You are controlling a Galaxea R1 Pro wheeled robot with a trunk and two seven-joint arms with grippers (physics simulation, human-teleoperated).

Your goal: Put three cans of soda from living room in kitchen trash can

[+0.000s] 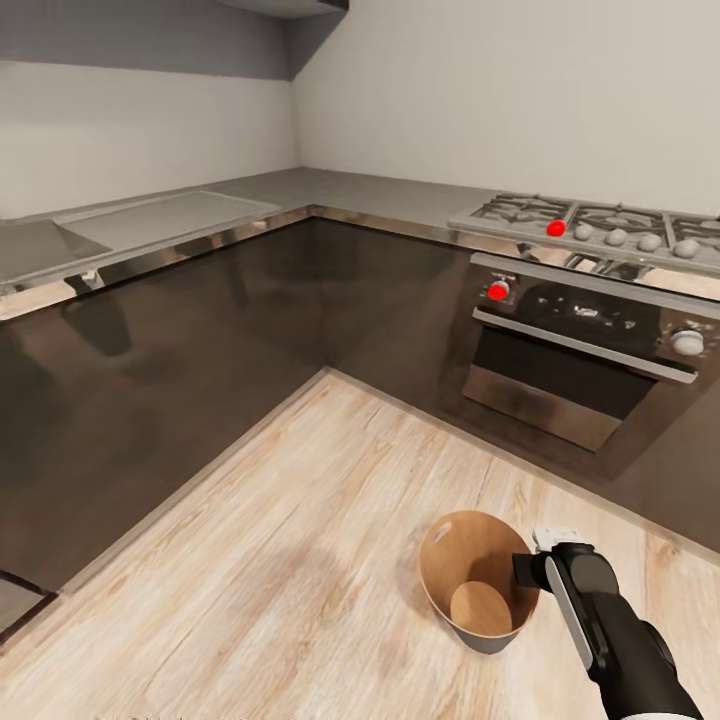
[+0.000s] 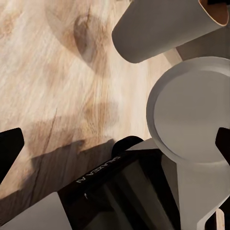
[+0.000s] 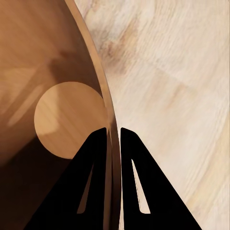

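1. Kitchen corner: steel surface (image 1: 330, 190) on dark cabinets, hob (image 1: 590, 222) and oven (image 1: 585, 350) far right, light wood floor (image 1: 280, 560).
2. Tash can (image 1: 478, 580) held off the floor, near right, tilted, nothing visible inside.
3. Right end effector (image 3: 113, 139) clenched on the tash can's rim (image 3: 103, 91), one finger inside, one outside.
4. Left end effector (image 2: 115, 143): fingertips wide apart, released, holding nothing.

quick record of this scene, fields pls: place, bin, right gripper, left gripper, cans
place: kitchen corner, oven and hob at right, wood floor
bin: trash can tilted, held off the floor, inside looks empty
right gripper: right gripper shut on the bin's rim, one finger inside, one outside
left gripper: left gripper open, holds nothing
cans: none in the bin
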